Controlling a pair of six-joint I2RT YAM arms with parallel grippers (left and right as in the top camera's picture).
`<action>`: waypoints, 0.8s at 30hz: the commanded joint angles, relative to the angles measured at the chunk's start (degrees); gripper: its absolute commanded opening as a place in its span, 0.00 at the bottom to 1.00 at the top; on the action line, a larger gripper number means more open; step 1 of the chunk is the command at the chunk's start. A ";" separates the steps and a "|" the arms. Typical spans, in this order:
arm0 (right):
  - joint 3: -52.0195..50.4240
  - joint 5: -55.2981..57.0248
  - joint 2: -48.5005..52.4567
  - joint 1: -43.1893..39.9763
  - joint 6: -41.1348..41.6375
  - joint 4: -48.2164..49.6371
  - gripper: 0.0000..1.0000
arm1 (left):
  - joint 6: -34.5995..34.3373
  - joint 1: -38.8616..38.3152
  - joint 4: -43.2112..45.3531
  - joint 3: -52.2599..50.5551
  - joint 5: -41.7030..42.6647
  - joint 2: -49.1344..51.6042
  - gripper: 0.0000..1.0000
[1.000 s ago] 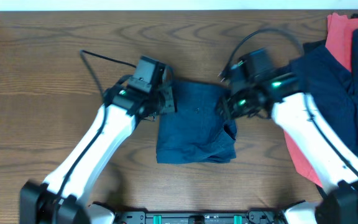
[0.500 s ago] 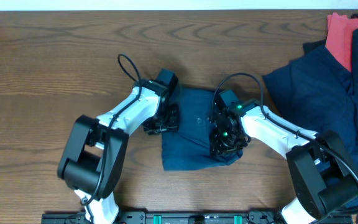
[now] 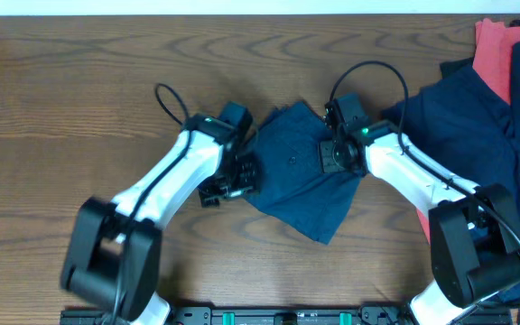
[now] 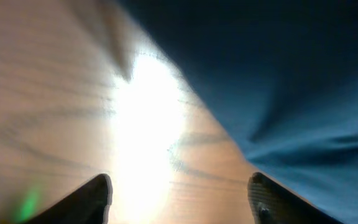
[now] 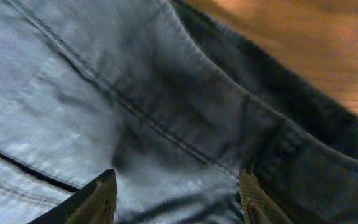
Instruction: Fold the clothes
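Observation:
A folded pair of dark navy shorts [image 3: 301, 185] lies askew in the middle of the table, one corner pointing toward the front. My left gripper [image 3: 239, 173] is at its left edge, open, over bare wood with the blue cloth [image 4: 278, 81] just to its right [image 4: 179, 199]. My right gripper [image 3: 337, 153] is over the shorts' upper right part, open, with stitched seams and the waistband [image 5: 291, 149] directly under the fingers [image 5: 176, 196]. More clothes, navy [image 3: 472, 135] and coral-red [image 3: 493, 54], are heaped at the right.
The wooden table [image 3: 70, 117] stretches left and behind the shorts. The heap of clothes covers the right edge, with a coral-red piece [image 3: 441, 236] under the right arm. A black cable loops above each wrist.
The shorts have been turned and shifted, lying diagonal where they lay square. My left gripper moved down the left edge; my right gripper moved down over the shorts' upper right part.

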 commanded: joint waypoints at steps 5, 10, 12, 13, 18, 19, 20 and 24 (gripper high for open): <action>7.15 2.23 -10.88 -0.37 -1.55 -7.96 0.72 | 20.02 2.05 21.81 1.25 -8.04 -7.69 0.92; 7.50 2.23 -19.41 -0.37 -1.55 -11.56 0.81 | 30.58 2.34 26.86 1.25 -3.74 -2.01 0.98; 7.50 2.23 -21.99 -0.37 -1.55 -12.96 0.82 | 31.85 2.75 27.67 1.25 -1.60 1.51 0.98; 7.50 2.23 -23.15 -0.37 -1.55 -13.77 0.83 | 32.28 2.97 28.17 1.25 -0.22 3.26 0.98; 7.50 2.23 -25.40 -0.37 -1.55 -16.72 0.84 | 35.36 3.56 29.70 1.25 6.84 11.13 0.98; 7.50 2.23 -25.40 -0.37 -1.55 -17.27 0.84 | 35.36 3.54 29.68 1.25 6.86 12.41 0.98; 7.48 2.23 -25.38 -0.37 -1.53 -17.84 0.84 | 35.36 3.54 29.51 1.25 7.34 13.55 0.98; 7.45 2.25 -25.27 -0.37 -1.53 -18.95 0.84 | 35.34 3.32 27.82 1.22 16.92 17.62 0.99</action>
